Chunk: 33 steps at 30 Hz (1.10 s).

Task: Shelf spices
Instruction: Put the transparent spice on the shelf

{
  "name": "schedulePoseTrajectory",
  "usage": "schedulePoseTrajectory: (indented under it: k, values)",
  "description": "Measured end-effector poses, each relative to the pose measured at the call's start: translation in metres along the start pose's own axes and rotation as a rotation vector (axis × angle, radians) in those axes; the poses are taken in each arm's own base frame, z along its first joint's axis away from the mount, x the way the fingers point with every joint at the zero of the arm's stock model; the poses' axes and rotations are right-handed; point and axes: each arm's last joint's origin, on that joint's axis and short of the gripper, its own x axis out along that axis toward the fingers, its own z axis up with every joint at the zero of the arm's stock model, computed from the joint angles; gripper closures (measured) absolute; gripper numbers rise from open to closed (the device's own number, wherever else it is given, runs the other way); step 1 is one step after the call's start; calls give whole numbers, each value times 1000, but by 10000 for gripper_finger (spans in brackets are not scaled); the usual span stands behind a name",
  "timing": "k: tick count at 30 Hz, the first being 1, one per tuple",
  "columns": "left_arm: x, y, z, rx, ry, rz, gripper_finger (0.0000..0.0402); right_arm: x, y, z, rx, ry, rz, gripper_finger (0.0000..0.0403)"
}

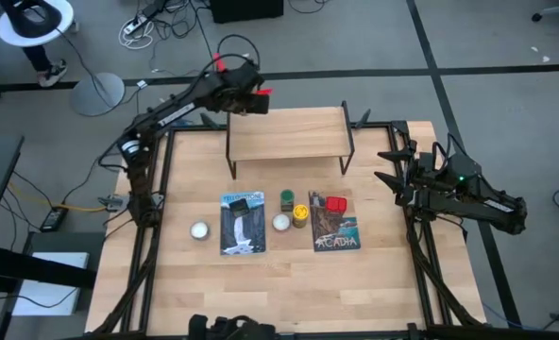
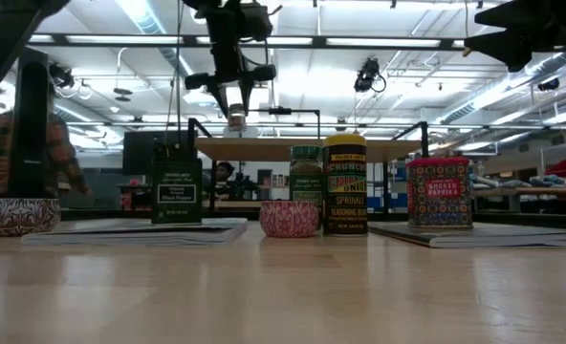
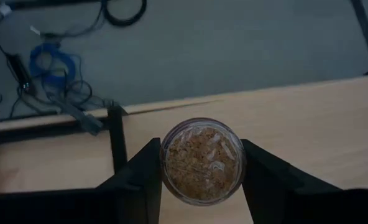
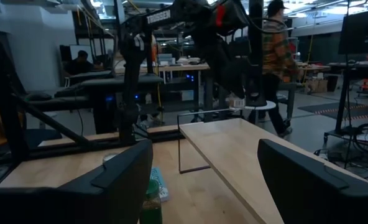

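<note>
Standing on the large wooden tabletop (image 1: 289,283), dark square tin (image 1: 243,200), green jar (image 1: 287,198), yellow-capped jar (image 1: 300,215), red boxy tin (image 1: 335,204), right gripper (image 1: 385,165) spread wide beside the low wooden-topped black-legged shelf (image 1: 289,134), left gripper (image 3: 202,171) stretched over the shelf's back corner, clamping the tiny brown jar (image 3: 202,162)

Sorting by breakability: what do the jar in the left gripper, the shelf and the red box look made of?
Tiny jar: clear, glossy, likely glass; brown granules show through. Shelf: pale matte wood-grain board on thin black legs, probably metal. Red box: printed, slightly shiny, likely tin.
</note>
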Motion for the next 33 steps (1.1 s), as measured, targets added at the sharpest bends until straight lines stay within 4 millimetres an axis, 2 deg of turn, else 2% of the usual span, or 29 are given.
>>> schedulePoseTrajectory:
  k: [5, 15, 18, 25, 33]
  values:
    - [10, -5, 0, -21, 28, -4, 236, 0, 0, 0, 0, 0, 0, 110]
    - [10, -1, -3, -100, 40, 49, 236, 0, 0, 0, 0, 0, 0, 110]
    - [15, -3, -4, -117, 48, 61, 236, 0, 0, 0, 0, 0, 0, 110]
    - [44, -14, -11, -122, 88, 98, 236, 0, 0, 1, -7, -7, 12, 110]
    - [47, -16, -10, -136, 76, 103, 236, 0, 1, 1, -10, -15, 36, 110]
